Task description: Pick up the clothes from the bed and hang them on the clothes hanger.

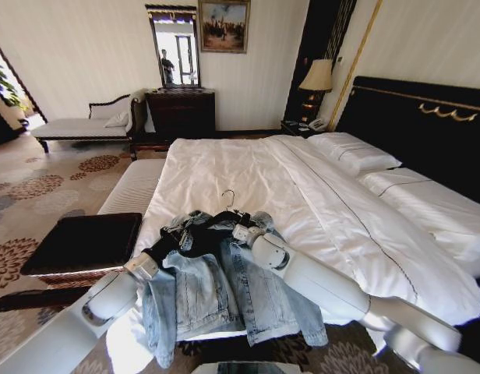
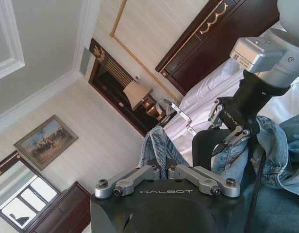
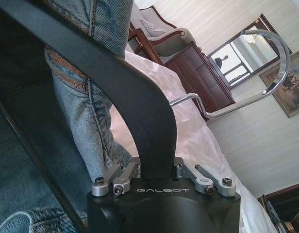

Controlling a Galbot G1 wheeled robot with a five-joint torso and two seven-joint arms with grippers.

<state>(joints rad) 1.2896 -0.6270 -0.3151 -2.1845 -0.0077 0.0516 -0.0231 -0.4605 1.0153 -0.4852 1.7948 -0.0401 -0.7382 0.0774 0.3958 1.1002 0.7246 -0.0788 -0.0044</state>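
**Operator:** Two grippers are on the job, both up at the jacket's collar. From the head view, the denim jacket (image 1: 217, 300) hangs off the near side of the bed (image 1: 248, 167), at about 6 o'clock in the picture, with the clothes hanger (image 1: 224, 214) at its neck and the hook standing up at 12. My left gripper (image 1: 171, 243) sits at the jacket's 10 o'clock shoulder, my right gripper (image 1: 234, 227) at the collar.

**Observer:** Why split them like that?

**Operator:** I judge one steadies the hanger while the other works cloth over its arm. In the left wrist view, my left gripper (image 2: 167, 162) is pinched shut on a fold of denim jacket (image 2: 158, 145); the right gripper (image 2: 222, 127) shows at 2 o'clock, clamped on the clothes hanger (image 2: 204, 145).

**Observer:** And the right wrist?

**Operator:** There the right gripper (image 3: 157, 171) is closed on the black clothes hanger (image 3: 120, 82), its chrome hook curving off to 2 o'clock, and the denim jacket (image 3: 86, 116) is draped over the bar. It looks partly hung, not yet settled.
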